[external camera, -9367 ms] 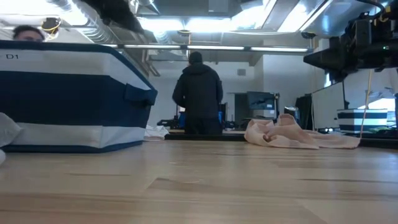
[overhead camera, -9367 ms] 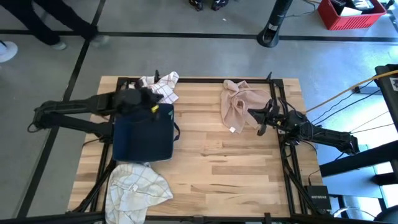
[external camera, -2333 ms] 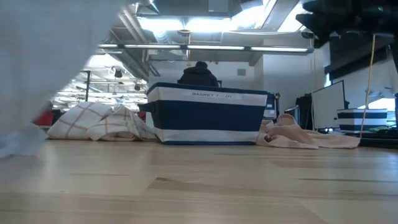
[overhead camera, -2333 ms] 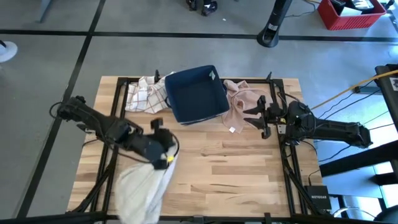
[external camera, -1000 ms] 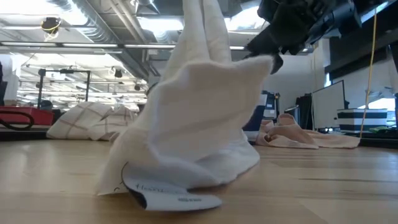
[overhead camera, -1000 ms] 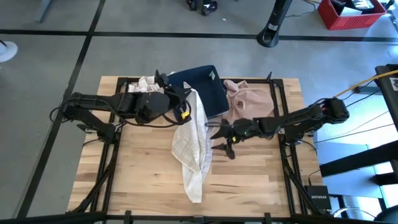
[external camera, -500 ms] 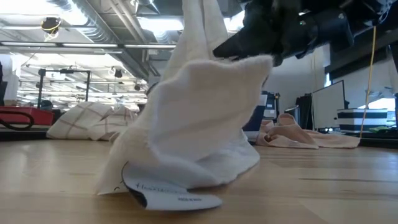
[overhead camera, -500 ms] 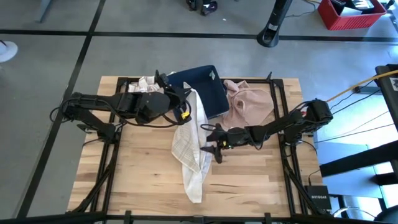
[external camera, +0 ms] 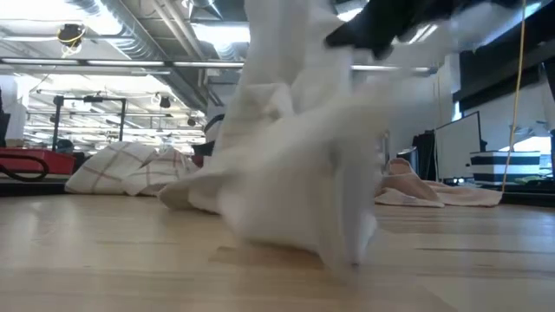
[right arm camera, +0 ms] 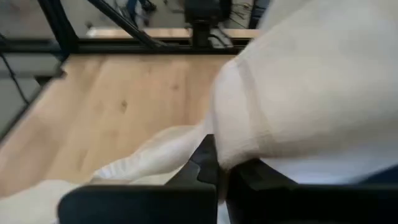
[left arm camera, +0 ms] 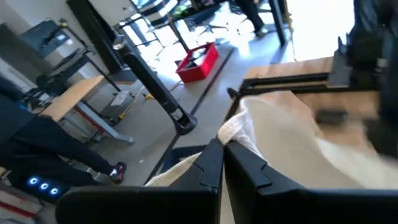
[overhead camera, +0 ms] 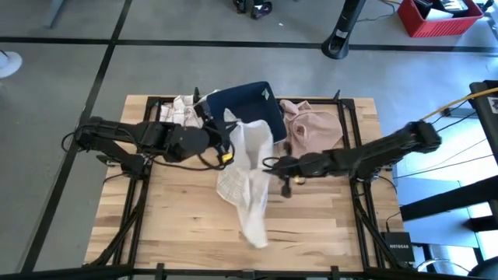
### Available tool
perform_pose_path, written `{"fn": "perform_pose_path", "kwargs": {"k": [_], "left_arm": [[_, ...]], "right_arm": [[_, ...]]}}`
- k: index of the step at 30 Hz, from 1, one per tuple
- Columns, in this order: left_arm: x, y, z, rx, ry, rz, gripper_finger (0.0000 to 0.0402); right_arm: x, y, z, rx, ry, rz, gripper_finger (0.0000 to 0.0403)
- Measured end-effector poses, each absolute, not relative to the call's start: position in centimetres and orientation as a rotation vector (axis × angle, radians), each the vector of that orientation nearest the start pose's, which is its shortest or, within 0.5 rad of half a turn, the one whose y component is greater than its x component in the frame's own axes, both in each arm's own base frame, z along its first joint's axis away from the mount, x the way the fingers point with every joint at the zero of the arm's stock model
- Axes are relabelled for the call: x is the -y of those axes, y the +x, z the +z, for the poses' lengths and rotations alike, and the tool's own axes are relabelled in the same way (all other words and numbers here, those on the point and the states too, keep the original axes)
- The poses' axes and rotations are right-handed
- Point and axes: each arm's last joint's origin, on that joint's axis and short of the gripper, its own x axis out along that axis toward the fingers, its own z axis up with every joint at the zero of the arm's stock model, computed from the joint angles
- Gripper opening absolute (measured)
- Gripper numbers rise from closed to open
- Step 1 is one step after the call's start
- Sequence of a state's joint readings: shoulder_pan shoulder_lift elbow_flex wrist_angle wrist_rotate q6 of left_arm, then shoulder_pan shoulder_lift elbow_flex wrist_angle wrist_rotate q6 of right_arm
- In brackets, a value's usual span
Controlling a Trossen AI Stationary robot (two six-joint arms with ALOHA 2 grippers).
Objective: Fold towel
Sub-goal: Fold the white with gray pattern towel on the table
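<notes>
A white towel (overhead camera: 250, 175) hangs between my two grippers over the middle of the table, and its lower end (overhead camera: 257, 233) trails on the wood. My left gripper (overhead camera: 227, 132) is shut on the towel's top, just in front of the navy basket (overhead camera: 253, 105). My right gripper (overhead camera: 271, 165) reaches in from the right and is shut on the towel's right side. In the low view the towel (external camera: 295, 173) is a blurred white mass that fills the middle. My left gripper pinches a bunched upper edge of the towel (left arm camera: 239, 127) between its two shut fingers, coming nearly level from the table's left. The towel hangs below and spreads away toward the right. My right gripper pinches the towel's right-hand edge (right arm camera: 233, 146) between its shut fingers, coming from the table's right and slanting slightly down. The cloth drapes over and past the fingers; I cannot tell if it is one layer or several.
The navy basket stands at the far middle of the table. A pink cloth (overhead camera: 311, 128) lies to its right and a checked cloth (overhead camera: 177, 109) to its left. Bare wood (overhead camera: 311, 218) lies at the near right.
My right gripper has shut on the towel's right side. The towel, which hung as a narrow strip from my left gripper, has spread wider between the two, and its lower end has dragged slightly along the table.
</notes>
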State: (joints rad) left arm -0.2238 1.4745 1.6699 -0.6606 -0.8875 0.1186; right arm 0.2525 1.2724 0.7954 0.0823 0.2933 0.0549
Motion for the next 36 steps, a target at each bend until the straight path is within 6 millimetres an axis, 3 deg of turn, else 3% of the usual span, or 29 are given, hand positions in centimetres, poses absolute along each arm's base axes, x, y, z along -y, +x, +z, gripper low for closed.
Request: {"fn": "perform_pose_path", "kwargs": {"k": [7, 14, 18, 27, 32, 36], "left_arm": [[5.9, 28.0, 42.8, -0.507, 0.311, 0.594, 0.0005], [6.6, 26.0, 42.3, -0.579, 0.281, 0.579, 0.0005], [6.6, 24.5, 43.3, -0.532, 0.216, 0.576, 0.0005], [5.4, 20.3, 46.2, -0.408, 0.035, 0.487, 0.0005], [5.2, 19.7, 46.9, -0.363, 0.012, 0.479, 0.0005], [5.9, 20.4, 45.8, -0.401, 0.022, 0.469, 0.0005]], "right_arm": [[-5.3, 22.0, 34.7, -0.491, -0.117, -0.084, 0.0006], [-4.4, 18.9, 41.0, -0.503, -0.126, -0.097, 0.0011], [-3.8, 17.7, 43.7, -0.448, -0.154, -0.162, 0.0004], [-2.9, 16.2, 47.2, -0.349, -0.277, -0.346, 0.001], [-2.7, 16.1, 47.2, -0.366, -0.311, -0.388, 0.0011], [-2.9, 16.4, 46.3, -0.44, -0.298, -0.35, 0.0011]]}}
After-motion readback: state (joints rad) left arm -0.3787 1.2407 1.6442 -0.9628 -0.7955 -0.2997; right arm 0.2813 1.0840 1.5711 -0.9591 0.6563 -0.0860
